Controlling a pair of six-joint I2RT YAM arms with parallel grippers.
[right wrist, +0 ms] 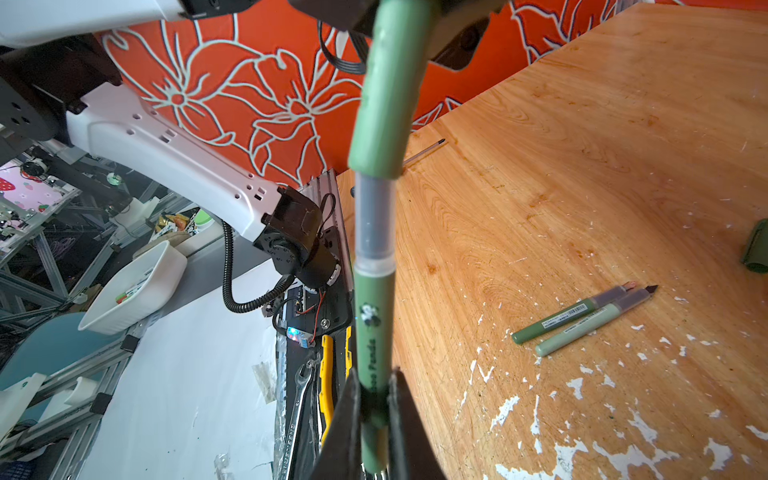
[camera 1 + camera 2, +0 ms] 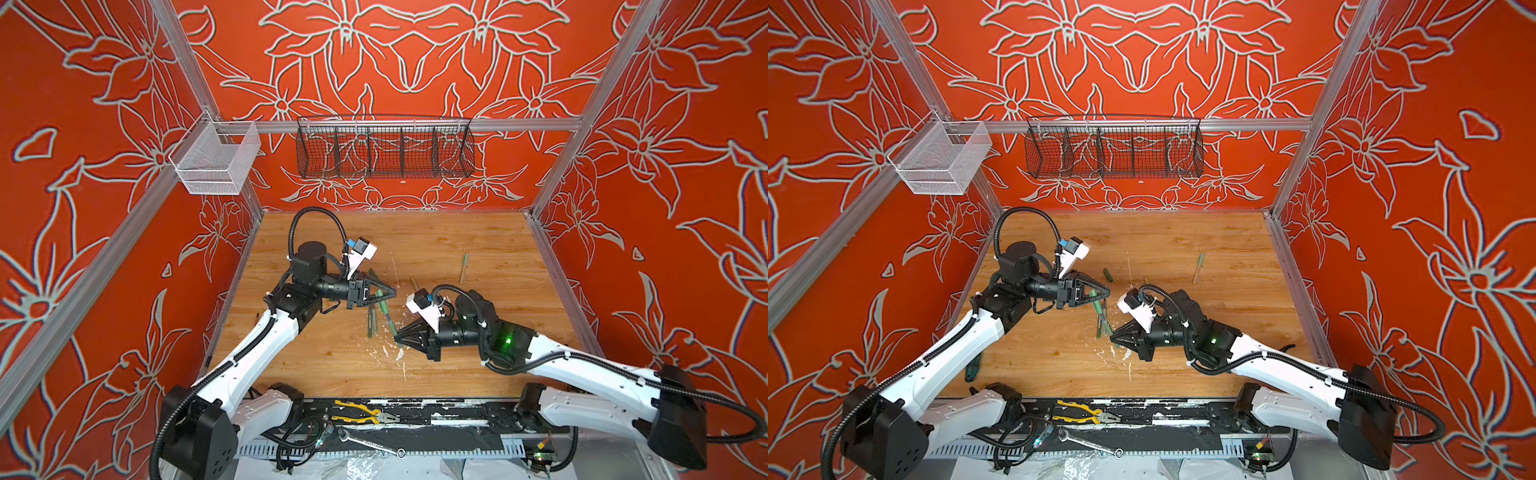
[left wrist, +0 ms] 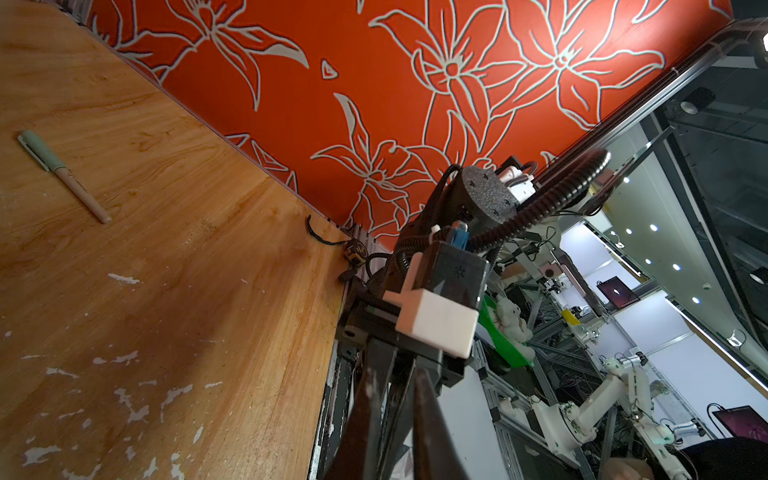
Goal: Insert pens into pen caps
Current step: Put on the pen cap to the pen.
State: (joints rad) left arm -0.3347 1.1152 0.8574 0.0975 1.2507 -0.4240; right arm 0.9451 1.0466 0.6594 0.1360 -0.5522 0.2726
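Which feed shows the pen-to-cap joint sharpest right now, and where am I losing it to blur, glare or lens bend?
Right wrist view: sharpest, print on the green pen readable, though the wide lens seems to bow it and the cap looks slightly soft; left wrist view: joint not shown, the left fingers dark and blurred, bright room behind partly washed out; both top views: evenly lit, but the joint is tiny.

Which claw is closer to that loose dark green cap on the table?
Left. The left gripper hangs just in front of the dark green cap; the right gripper is farther toward the front of the table.
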